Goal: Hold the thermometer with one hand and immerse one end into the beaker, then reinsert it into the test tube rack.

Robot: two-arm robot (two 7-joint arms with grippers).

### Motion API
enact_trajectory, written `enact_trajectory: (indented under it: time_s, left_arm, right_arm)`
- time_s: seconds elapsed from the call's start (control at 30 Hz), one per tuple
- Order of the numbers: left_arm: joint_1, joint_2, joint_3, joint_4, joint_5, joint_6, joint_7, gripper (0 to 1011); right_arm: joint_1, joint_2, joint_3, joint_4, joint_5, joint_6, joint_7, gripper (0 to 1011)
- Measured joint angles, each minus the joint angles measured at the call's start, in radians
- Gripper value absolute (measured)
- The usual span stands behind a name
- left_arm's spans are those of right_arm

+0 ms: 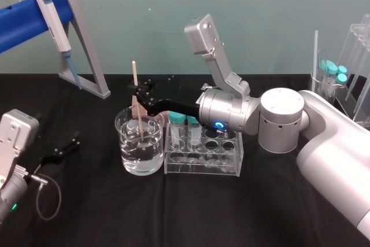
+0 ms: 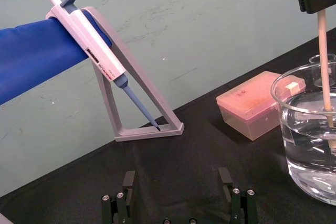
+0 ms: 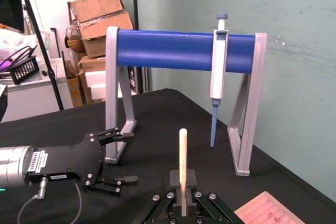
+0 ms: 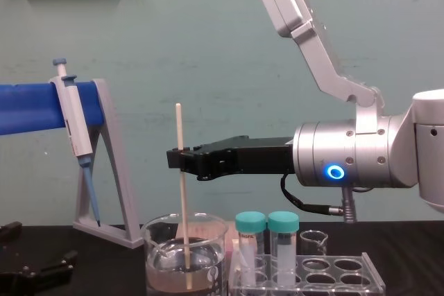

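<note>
The thermometer (image 4: 183, 206) was held upright between the closed fingers of the right gripper (image 4: 182, 159), which clamped it high up, so most of the rod hung below the fingertips. Its lower end was sunk in the water of the beaker (image 1: 150, 157), directly beneath the gripper, so the immersion step was judged to be in hand (or as good as met). The test tube rack (image 1: 202, 167) lay below the gripper's body, back toward its wrist. Next, a straight lift clear of the rim would be called for, then a pull-back over a free hole beside the capped tubes (image 4: 250, 247). The left gripper (image 2: 177, 187) was parked well beyond the beaker, fingers spread, nothing held.
</note>
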Motion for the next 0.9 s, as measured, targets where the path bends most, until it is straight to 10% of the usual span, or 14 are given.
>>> enact_trajectory:
  time_s: [0.9]
  left_arm:
    - [0.0,0.0,0.0,0.0,0.0,0.0,0.0,1004]
  right_arm:
    - [0.0,0.0,0.0,0.0,0.0,0.0,0.0,55]
